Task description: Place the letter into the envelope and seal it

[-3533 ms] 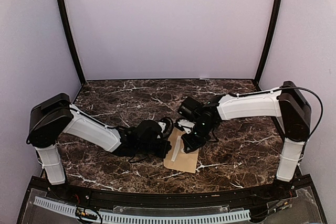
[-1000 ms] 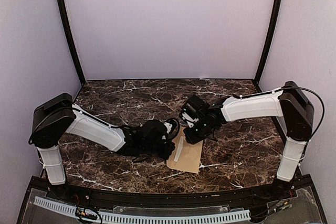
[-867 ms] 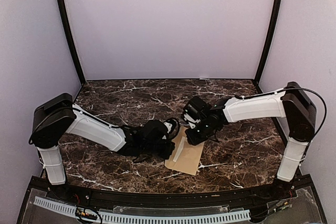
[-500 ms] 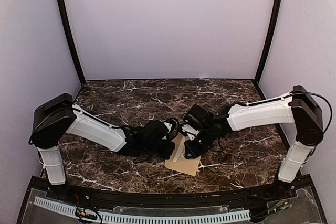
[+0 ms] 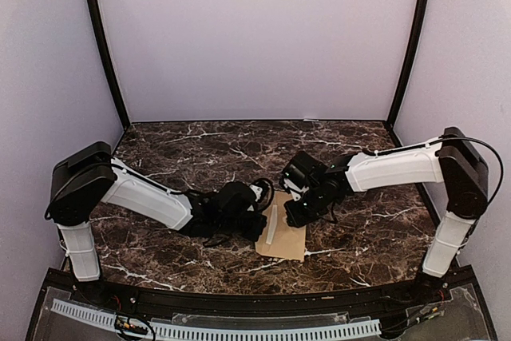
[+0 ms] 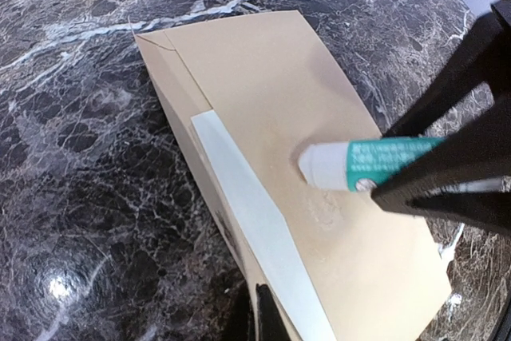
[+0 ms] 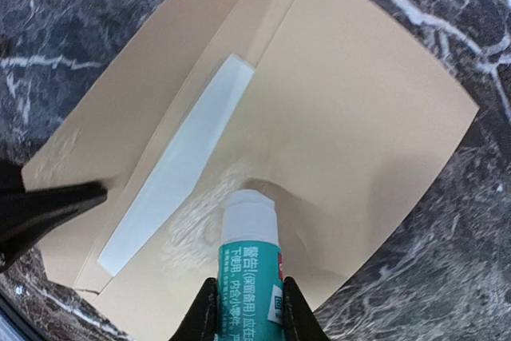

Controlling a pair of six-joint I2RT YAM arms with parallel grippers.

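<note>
Currently my right gripper [image 7: 249,313] clamps a glue stick [image 7: 249,265], tip on the envelope [image 7: 359,101]. Its long axis runs near-to-far; my left gripper [image 5: 258,227] is closed.

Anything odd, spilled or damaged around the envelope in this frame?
Yes: glossy smears, likely glue, sit on the envelope beside the tip of the glue stick that the right end effector grips.

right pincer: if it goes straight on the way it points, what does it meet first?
The plain kraft-brown paper envelope. The right pincer grips a teal-and-white glue stick whose white tip leads and seems to touch the envelope's face beside a pale strip; exact contact is unclear.
</note>
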